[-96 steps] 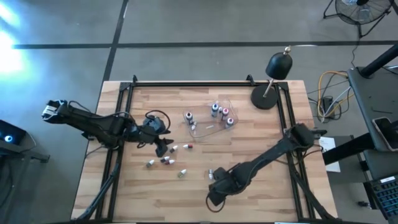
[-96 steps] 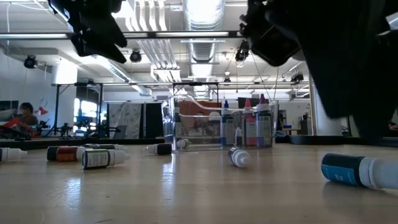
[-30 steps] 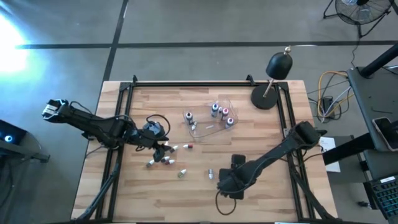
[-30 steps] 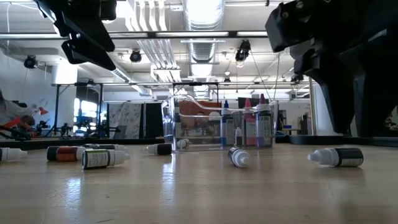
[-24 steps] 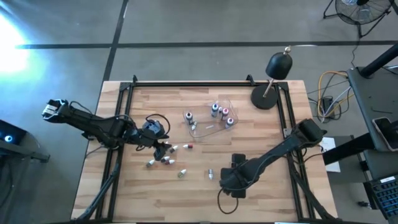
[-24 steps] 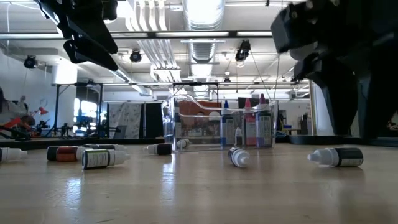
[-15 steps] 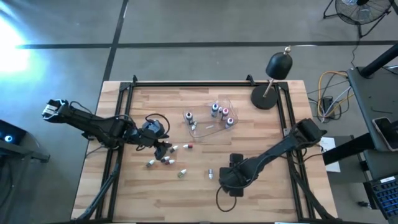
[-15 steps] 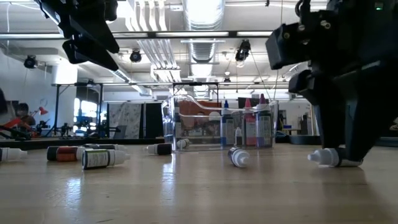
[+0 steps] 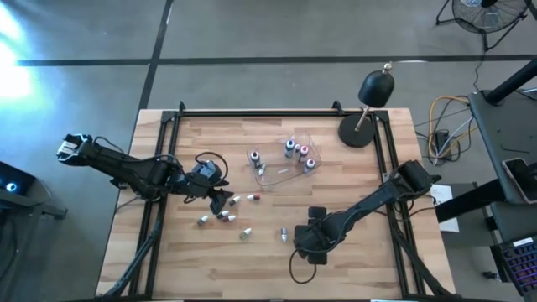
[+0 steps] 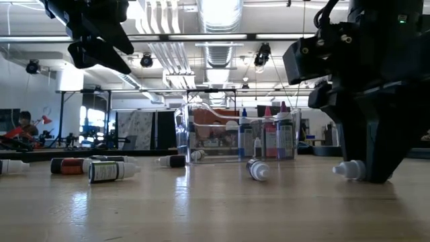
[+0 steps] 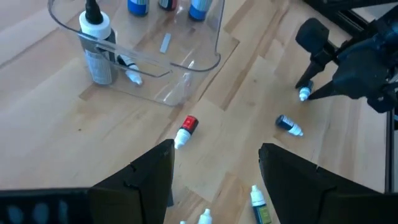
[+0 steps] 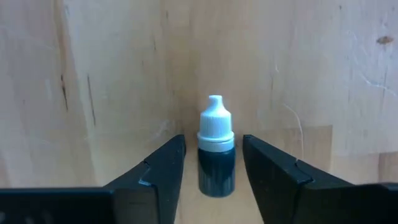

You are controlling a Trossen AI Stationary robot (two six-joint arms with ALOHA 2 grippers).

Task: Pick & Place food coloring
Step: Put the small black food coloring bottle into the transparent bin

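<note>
Wooden planks of the table (image 9: 352,268) run under everything. Nearest the front edge, the right gripper (image 12: 209,177) is down at the surface, its fingers (image 12: 165,168) part-open on either side of a white-capped dark dropper bottle (image 12: 216,146) lying between them, with small gaps showing, so no grip. Farther back, loose food coloring bottles (image 9: 225,216) lie scattered beneath the half-open, empty left gripper (image 9: 220,200). Beyond stands the clear tub (image 9: 285,164) holding several upright bottles.
</note>
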